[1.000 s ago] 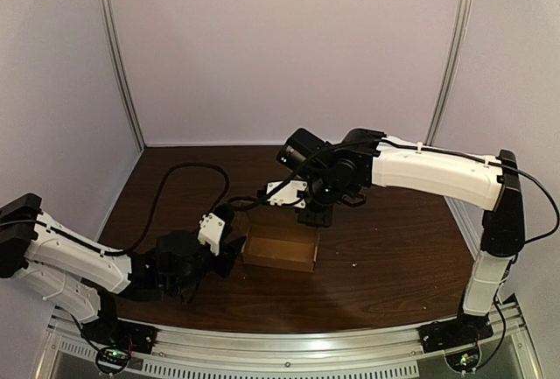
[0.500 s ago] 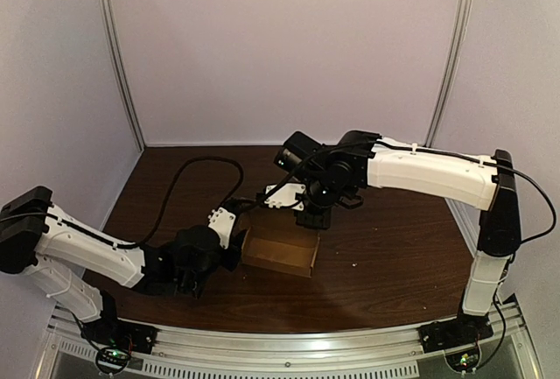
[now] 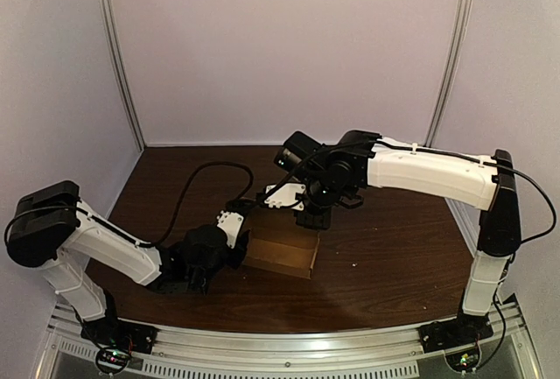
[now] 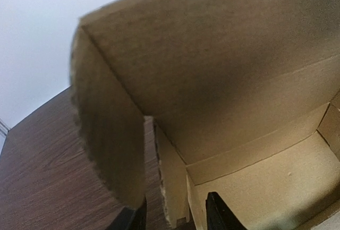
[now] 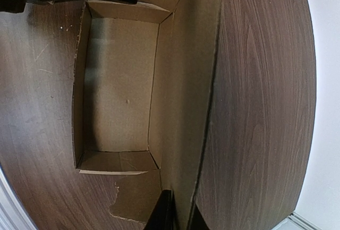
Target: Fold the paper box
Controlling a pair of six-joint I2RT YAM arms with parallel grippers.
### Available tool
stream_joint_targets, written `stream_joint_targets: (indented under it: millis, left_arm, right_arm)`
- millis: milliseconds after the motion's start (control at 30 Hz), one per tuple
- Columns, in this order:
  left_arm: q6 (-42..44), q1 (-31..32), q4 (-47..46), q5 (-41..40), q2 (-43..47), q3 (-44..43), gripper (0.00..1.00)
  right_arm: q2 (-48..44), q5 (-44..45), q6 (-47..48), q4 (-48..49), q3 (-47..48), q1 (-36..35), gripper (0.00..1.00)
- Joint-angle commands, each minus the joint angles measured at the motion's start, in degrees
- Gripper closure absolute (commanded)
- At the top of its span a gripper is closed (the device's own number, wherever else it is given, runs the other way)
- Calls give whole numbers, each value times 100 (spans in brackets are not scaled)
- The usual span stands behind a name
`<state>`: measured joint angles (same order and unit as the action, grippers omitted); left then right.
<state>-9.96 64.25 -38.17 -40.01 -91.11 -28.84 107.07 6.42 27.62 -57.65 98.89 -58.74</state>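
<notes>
Roughly at the middle of the dark wooden table (image 3: 394, 239) sits the paper box (image 3: 282, 252), a shallow brown cardboard tray with its open side up. Both arms reach in to it from opposite sides.

The left gripper (image 3: 238, 241) lies low over the table at the box's left end. In its wrist view the two black fingers (image 4: 218, 216) stand apart, one on each side of the left end wall (image 4: 171, 187). A sliver of the box's inside shows between the wall and the inner finger, so the jaws are parted rather than pinching. A rounded side flap (image 4: 109, 134) rises just left of that wall, close to the camera.

The right gripper (image 3: 312, 218) comes down at the far edge of the box. Its wrist view shows the far flap (image 5: 186, 81), a long panel hinged along the tray's far wall, running between the two fingers (image 5: 166, 211). They are drawn close together with the cardboard in the narrow gap, clamped on it. A torn-edged small flap (image 5: 135, 198) sticks out from the long panel above the table, just past the tray's right end.

A black cable (image 3: 188, 188) loops over the table on the far left, behind the left arm.
</notes>
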Motion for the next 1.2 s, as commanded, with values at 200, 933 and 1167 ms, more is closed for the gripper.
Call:
stream_joint_targets:
  millis: [200,933,1167]
  left_arm:
    - [362,-51,-858,503,-396,-294,73]
    - [289,-50,-853,508,-585,-384,100]
    - [345,-91,-886,747,-949,-695,100]
  right_arm:
    - [51,-26,-90,-141,117,10,92]
    - [-877,-1607,188,-1150,370,283,26]
    - [-1356,-2602,1274,-1943,-28,1187,18]
